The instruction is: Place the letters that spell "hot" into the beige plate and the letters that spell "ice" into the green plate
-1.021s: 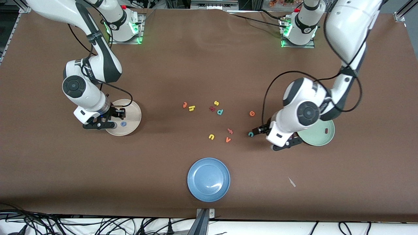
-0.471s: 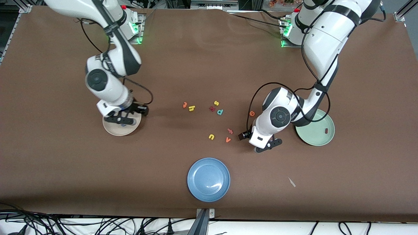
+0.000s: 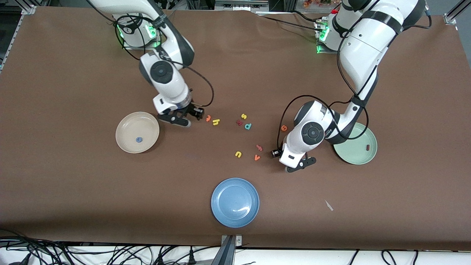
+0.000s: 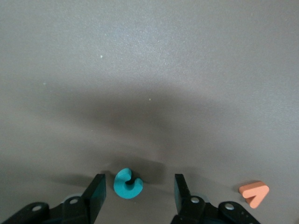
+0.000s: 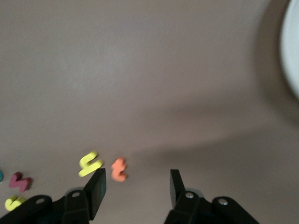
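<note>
Left pincer (image 4: 138, 191): low on the desk, fingers apart, straddling the teal c (image 4: 127, 183), not yet gripping; c lies flat, its mouth facing one finger. Likely pickup for the green plate (image 3: 362, 159), which carries the dark red i (image 3: 367, 147).

Right pincer (image 5: 137, 186): open, empty, over the desk beside the orange t (image 5: 119, 169) and yellow h (image 5: 90, 164), lying side by side.

Beige plate (image 3: 127, 127): holds the blue o (image 3: 138, 140).
</note>
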`<state>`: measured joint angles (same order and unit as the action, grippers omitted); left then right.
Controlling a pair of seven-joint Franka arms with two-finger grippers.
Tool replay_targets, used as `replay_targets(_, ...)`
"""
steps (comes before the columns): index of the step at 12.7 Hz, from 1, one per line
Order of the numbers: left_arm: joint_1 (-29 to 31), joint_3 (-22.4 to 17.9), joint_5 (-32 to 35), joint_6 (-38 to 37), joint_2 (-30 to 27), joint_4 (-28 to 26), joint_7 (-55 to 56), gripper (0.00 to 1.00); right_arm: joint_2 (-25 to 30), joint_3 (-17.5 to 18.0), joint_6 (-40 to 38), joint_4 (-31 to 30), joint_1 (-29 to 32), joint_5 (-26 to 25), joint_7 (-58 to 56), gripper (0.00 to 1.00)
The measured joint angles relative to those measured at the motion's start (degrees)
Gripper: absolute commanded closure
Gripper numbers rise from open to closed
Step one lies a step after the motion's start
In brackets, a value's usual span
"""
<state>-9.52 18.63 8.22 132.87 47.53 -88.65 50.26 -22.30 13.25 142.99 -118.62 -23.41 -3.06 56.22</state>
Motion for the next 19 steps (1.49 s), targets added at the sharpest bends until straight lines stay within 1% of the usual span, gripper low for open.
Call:
replay_targets(1,-0.1,-0.1,0.3,0.5,0.4,0.0,0.0,0.39,-0.8,0.0,0.7,0.0,-1.5,-0.1,2.2,0.36)
replay_targets(2,-0.1,-0.2,0.6,1.1,0.7,0.1,0.1,0.44,-1.5,0.0,1.0,0.0,-2.5,-0.3,3.8,0.37)
replay_targets(4,-0.1,-0.3,0.7,1.2,0.7,0.2,0.1,0.64,-2.7,-0.1,1.6,0.0,-3.5,-2.2,7.2,0.37)
replay_targets(5,-0.1,-0.4,0.7,1.2,0.6,0.3,0.1,0.71,-3.3,-0.1,2.1,0.0,-3.7,-3.9,9.1,0.37)
replay_targets(6,-0.1,-0.5,0.7,1.2,0.6,0.4,0.1,0.74,-4.1,-0.1,2.7,0.0,-3.8,-5.7,11.0,0.37)
replay_targets(8,-0.1,-0.6,0.7,1.2,0.7,0.5,0.1,0.74,-5.6,-0.1,4.1,0.0,-4.0,-8.1,13.5,0.39)
replay_targets(10,-0.1,-0.6,0.7,1.2,0.7,0.5,0.1,0.74,-6.5,-0.1,4.7,0.0,-4.2,-8.4,14.0,0.41)
replay_targets(12,-0.1,-0.6,0.7,1.2,0.7,0.6,0.1,0.77,-6.9,-0.1,5.3,0.0,-4.3,-8.6,14.1,0.43)
replay_targets(14,-0.1,-0.6,0.7,1.2,0.6,0.7,0.1,0.77,-7.3,-0.1,5.7,0.0,-4.4,-8.8,14.1,0.43)
replay_targets(19,-0.2,-0.6,0.7,1.2,0.6,1.5,0.2,0.77,-8.6,-1.1,7.7,0.1,-4.6,-11.4,14.3,0.44)
